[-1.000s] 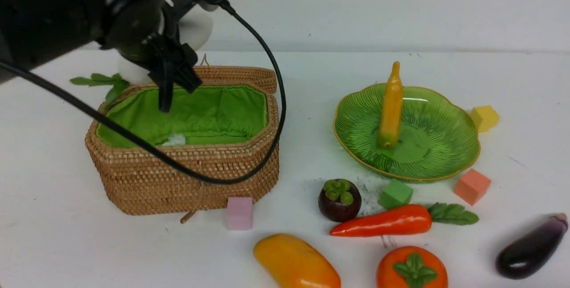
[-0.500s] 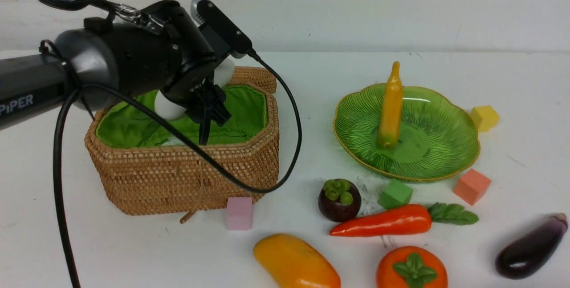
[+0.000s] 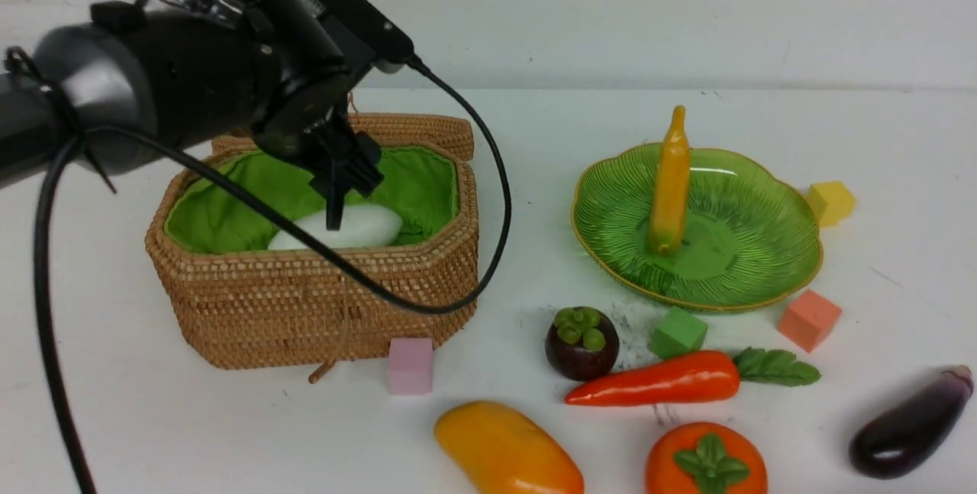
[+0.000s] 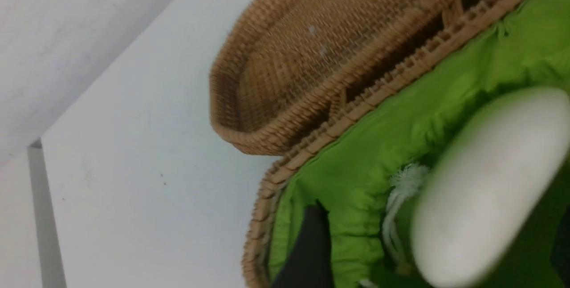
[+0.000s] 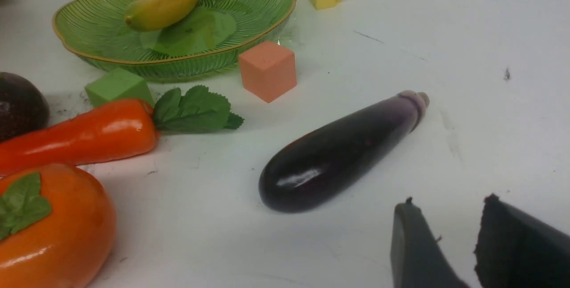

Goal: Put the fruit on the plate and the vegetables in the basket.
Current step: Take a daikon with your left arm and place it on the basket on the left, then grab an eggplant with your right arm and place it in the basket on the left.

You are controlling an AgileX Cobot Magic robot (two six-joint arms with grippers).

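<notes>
Okay, front: left gripper (image 3: 336, 213) hangs spread above the white radish (image 3: 368, 225) lying in the basket (image 3: 305, 303); left wrist: the one clear finger (image 4: 311, 243) stands off it; right wrist: right gripper (image 5: 445, 234) part-open, empty, eggplant (image 5: 338, 152) near ahead, stem end pointing away.

A white surface (image 3: 534, 135) carries the wicker basket (image 3: 305, 303) on the left and the green plate (image 3: 748, 204) on the right, well apart. A pink cube (image 3: 411, 365) sits just beside the basket's front wall, and a yellow cube (image 3: 830, 202) stands by the plate's right edge (a salmon cube (image 3: 809, 319) and a green cube (image 3: 677, 332) sit near its front rim). Nearer the camera lie the mangosteen (image 3: 582, 343), the carrot (image 3: 656, 379) just beside it, the mango (image 3: 507, 452), the persimmon (image 3: 706, 462) and, far right, the eggplant (image 3: 908, 425).
</notes>
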